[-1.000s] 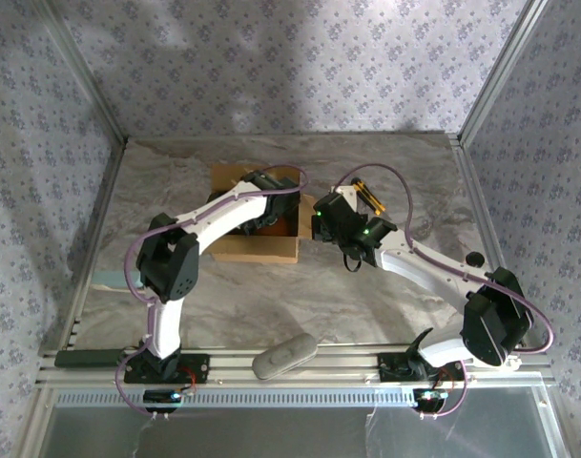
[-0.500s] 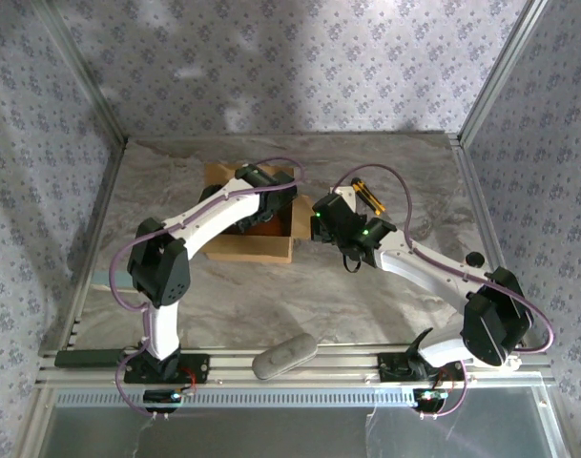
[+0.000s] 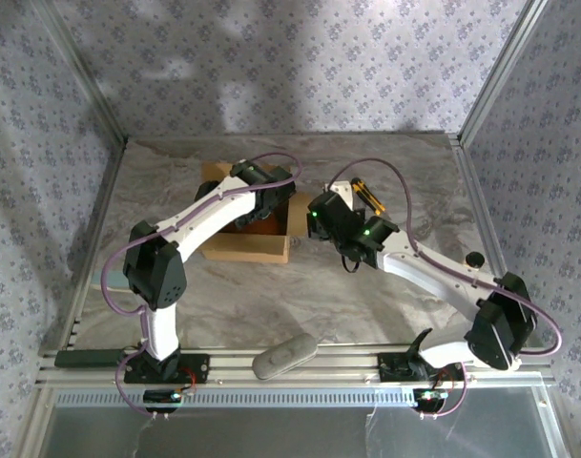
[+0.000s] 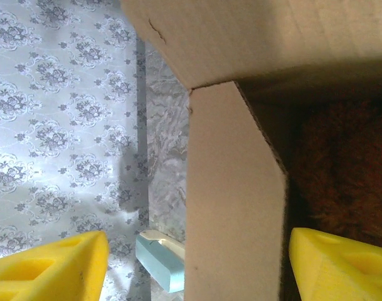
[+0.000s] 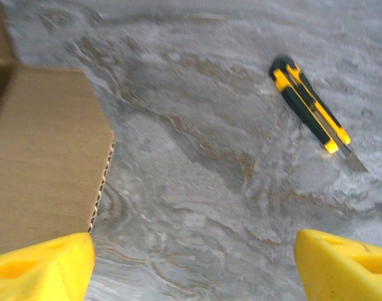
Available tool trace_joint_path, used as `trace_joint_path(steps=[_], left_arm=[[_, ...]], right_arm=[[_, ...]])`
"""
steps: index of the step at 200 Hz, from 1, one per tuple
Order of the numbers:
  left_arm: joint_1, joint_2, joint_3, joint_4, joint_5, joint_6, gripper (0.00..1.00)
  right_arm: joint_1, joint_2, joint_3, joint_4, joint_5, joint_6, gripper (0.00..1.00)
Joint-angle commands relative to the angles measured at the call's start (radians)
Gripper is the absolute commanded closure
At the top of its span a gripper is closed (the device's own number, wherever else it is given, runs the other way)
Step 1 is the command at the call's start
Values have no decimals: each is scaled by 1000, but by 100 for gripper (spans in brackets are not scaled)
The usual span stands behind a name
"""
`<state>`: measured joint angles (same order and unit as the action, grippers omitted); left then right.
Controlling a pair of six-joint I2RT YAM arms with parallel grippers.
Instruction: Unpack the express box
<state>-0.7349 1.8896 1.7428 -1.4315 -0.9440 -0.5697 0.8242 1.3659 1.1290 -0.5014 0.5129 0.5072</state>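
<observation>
The express box [image 3: 244,248] is a brown cardboard carton left of the table's middle, its top open. My left gripper [image 3: 271,194] reaches over its left side. In the left wrist view that gripper [image 4: 197,266] is open, and its yellow fingers [image 4: 59,263] stand wide on either side of an upright box flap [image 4: 234,188] without touching it. Something dark brown and fuzzy [image 4: 347,163] lies inside the box. My right gripper [image 3: 315,216] hovers just right of the box. It [image 5: 194,269] is open over bare table, with a box flap [image 5: 40,163] beside its left finger.
A yellow-and-black utility knife [image 5: 310,110] lies on the marble table behind the right gripper, also seen from above [image 3: 366,196]. A light blue block [image 4: 159,260] sits by the left wall. A grey oblong object [image 3: 283,355] rests on the front rail. Patterned walls close in three sides.
My left arm has swung farther back and left over the box, and the box has shifted slightly left. My right gripper has barely moved. Both stay open.
</observation>
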Motion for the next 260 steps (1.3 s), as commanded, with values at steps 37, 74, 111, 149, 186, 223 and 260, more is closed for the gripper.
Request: trace_joint_path(steps=[37,74,111,149,186,223,260], left_arm=[[3,-42,32,-30,-32,-9,24],[5,-43,31,-27,-33,-6,24],[5,-47,29,-26,-30,-10,24],[5,-54,26,-27,-32,-10,24],[5,-58,23,-28,-31,-10,24],[5,-58,20,-29,-29,-13,24],[5,-58,17,-27,-28,-12,24]], right_arm=[[53,-41,94,5,12,-30,16],[67,-11,94,51,-32,-25,25],[67,53,87,71,-56,8,31],[5,26,-16,174,-178,58,27],[-88,-31,-109,289,-354,102,26],[-132,-41,-161,388,-521,103,32],[-163,-37,-194,468,-622,150,32]])
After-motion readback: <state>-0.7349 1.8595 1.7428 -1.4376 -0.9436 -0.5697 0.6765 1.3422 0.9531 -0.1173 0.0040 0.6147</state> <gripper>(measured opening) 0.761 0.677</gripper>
